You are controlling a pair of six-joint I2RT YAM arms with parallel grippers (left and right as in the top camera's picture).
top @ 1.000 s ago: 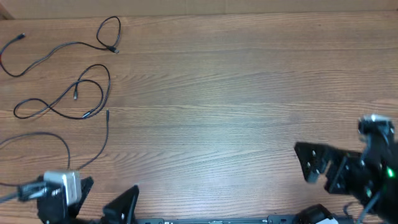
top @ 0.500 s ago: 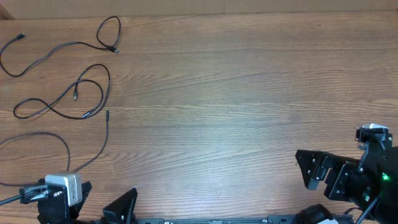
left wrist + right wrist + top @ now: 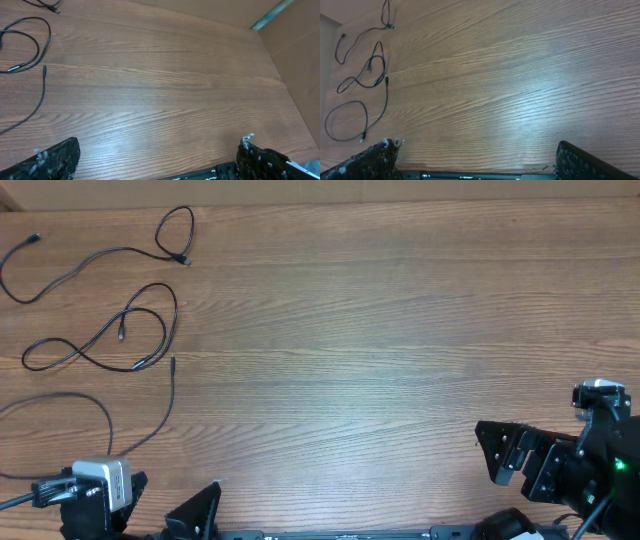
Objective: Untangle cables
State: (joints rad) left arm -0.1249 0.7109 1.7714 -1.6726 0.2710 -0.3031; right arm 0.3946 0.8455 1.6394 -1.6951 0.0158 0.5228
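Three thin black cables lie apart from one another at the table's far left. The top cable (image 3: pixel 120 249) ends in a small loop, the middle cable (image 3: pixel 175 310) makes a crossed loop, and the lower cable (image 3: pixel 172 395) curves toward the near edge. My left gripper (image 3: pixel 175 490) stands open at the near left edge, just below the lower cable (image 3: pixel 43 90), touching nothing. My right gripper (image 3: pixel 492 480) stands open at the near right, far from every cable. In the right wrist view the cables (image 3: pixel 377 75) show small at the left, with that gripper (image 3: pixel 477 160) empty.
The wooden table (image 3: pixel 380 350) stretches bare between the arms. A cardboard wall (image 3: pixel 300 60) rises at the right in the left wrist view. The black base rail (image 3: pixel 340 534) runs along the near edge.
Both grippers have drawn back a little toward the near edge, the right one also lowering in the overhead view. The cables have not moved.
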